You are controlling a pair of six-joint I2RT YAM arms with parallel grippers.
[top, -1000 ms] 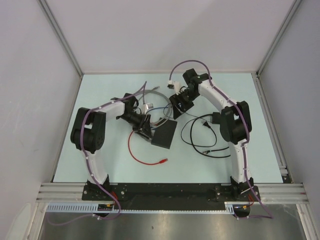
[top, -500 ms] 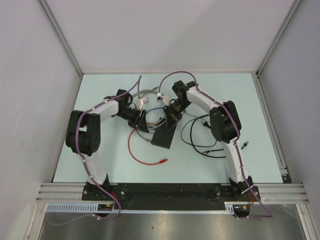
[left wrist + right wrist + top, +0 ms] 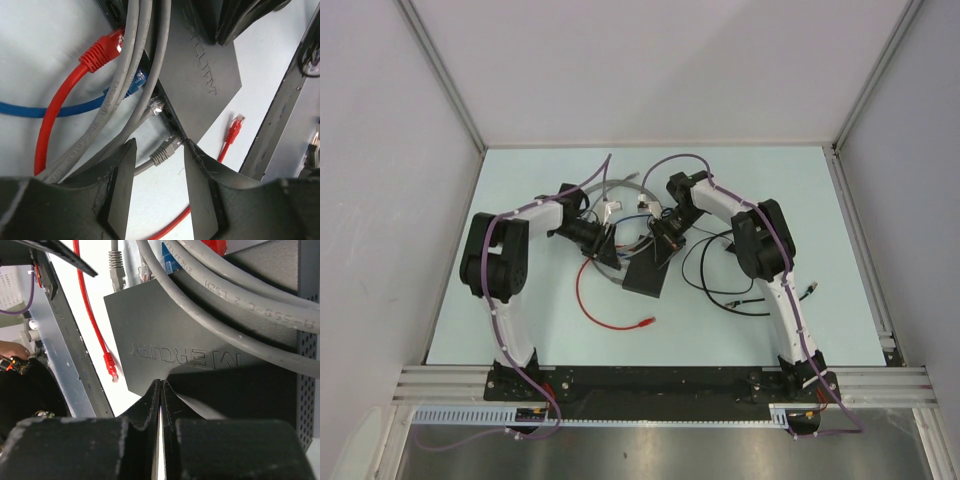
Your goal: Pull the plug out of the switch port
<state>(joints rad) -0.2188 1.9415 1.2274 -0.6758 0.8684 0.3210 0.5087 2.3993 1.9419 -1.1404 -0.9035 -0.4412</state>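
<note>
Left wrist view shows the left gripper (image 3: 159,150) about half open and empty, its fingers either side of the grey plug (image 3: 163,153), which sits between their tips at the edge of the switch (image 3: 200,75). I judge this the approach to the grasp, so the next move calls for closing on the plug and drawing straight back. The right gripper (image 3: 160,386) is closed tight and empty, with its tips on the switch's lid, seemingly bracing it. The switch port is hidden behind the plug and the grey cables (image 3: 145,50).
</note>
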